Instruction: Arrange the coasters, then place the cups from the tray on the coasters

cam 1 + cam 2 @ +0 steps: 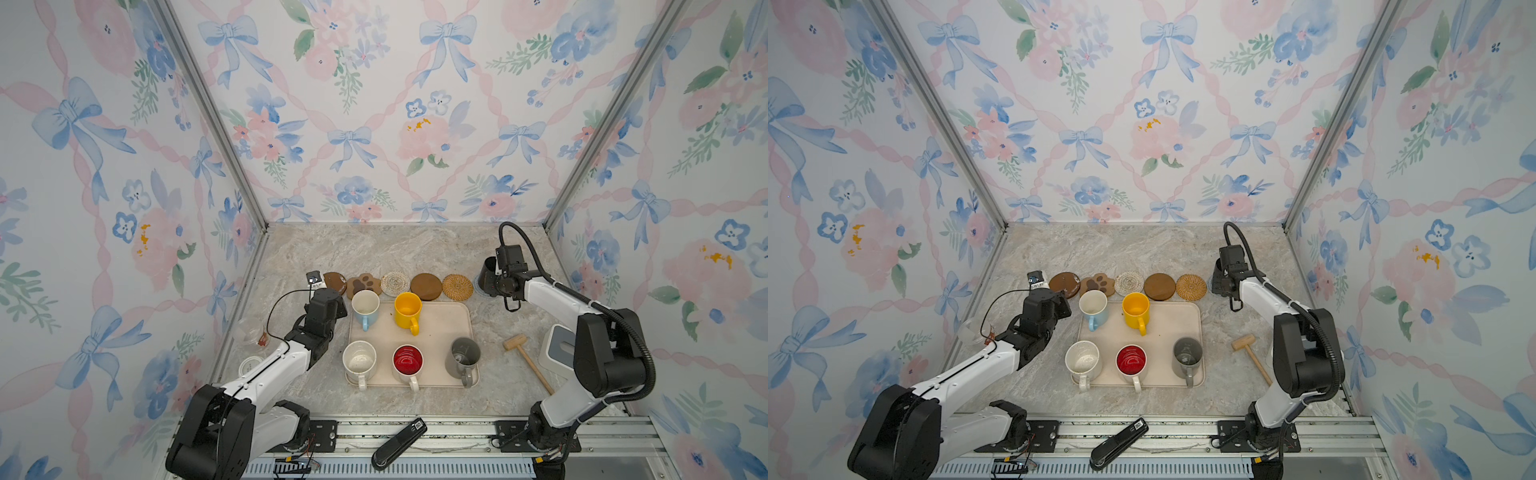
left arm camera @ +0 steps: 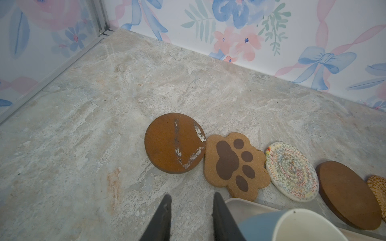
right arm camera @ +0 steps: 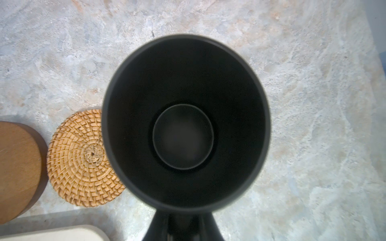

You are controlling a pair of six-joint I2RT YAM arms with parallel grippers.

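At the right end of the coaster row, middle right of both top views, the right hand (image 1: pixel 496 283) grips an upright black mug (image 1: pixel 487 270), matte, with its mouth facing up. Directly beneath lies the grey-blue coaster (image 1: pixel 478 292), only a sliver showing. Whether the mug's base touches it cannot be told. The next move likely depends on that vertical line: straight down, then let go. At the upper left corner of the beige tray (image 1: pixel 449 328) stands a light blue mug (image 1: pixel 365 307). Beside it, the left hand (image 2: pixel 192 197) hovers just short of the dark brown round coaster (image 2: pixel 174 144), fingers narrowly parted, empty.
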